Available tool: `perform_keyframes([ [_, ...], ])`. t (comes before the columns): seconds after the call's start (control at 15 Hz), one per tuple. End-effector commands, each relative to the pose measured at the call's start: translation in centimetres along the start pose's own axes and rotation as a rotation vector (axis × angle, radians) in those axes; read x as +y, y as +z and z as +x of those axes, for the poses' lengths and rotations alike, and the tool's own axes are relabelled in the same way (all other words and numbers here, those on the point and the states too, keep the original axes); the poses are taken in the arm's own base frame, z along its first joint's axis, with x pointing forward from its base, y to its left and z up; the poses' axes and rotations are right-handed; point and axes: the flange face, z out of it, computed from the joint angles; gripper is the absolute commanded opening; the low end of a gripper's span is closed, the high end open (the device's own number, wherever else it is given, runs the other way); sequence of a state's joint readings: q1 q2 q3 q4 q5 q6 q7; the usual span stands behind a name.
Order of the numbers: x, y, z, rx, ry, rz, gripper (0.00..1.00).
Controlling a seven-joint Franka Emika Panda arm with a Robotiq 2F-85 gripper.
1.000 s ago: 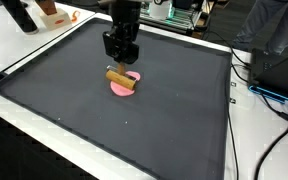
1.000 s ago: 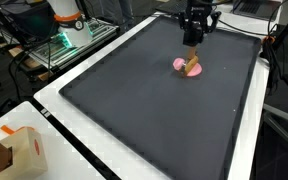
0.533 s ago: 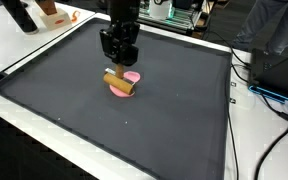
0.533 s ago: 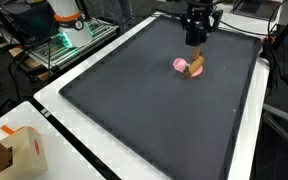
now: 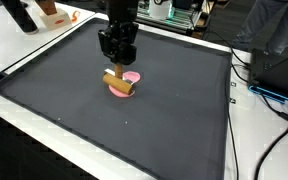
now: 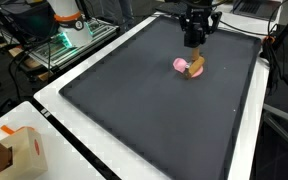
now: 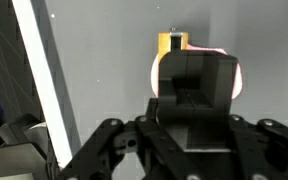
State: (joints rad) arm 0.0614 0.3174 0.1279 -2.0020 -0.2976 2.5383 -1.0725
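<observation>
Gripper moving with a wooden roller in its grasp on a pink disc

The wooden roller [image 5: 118, 81] lies flat across the pink disc [image 5: 131, 77], well inside the black mat [image 5: 174, 115] and nearer its edge on the arm's side. The gripper [image 5: 119, 62] hangs just above it, holding it by its upright handle. I can't tell how wide the fingers are, since the wrist view is mostly gripper body. My take is to keep hold of the handle, since there's no grasp left to line up. Count: one roller, one disc, one mat, one gripper.
</observation>
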Motion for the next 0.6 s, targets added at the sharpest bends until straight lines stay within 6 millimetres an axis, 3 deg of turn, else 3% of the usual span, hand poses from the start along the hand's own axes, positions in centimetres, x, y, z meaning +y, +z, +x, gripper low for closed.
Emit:
perform_keyframes([
  [0.0, -1.66, 2.09, -0.27, -0.032, -0.045, 0.164, 0.24],
  [0.27, -1.93, 1.79, -0.47, -0.087, -0.084, 0.276, 0.24],
  [0.53, -1.39, 1.34, -0.23, -0.069, -0.072, 0.246, 0.24],
])
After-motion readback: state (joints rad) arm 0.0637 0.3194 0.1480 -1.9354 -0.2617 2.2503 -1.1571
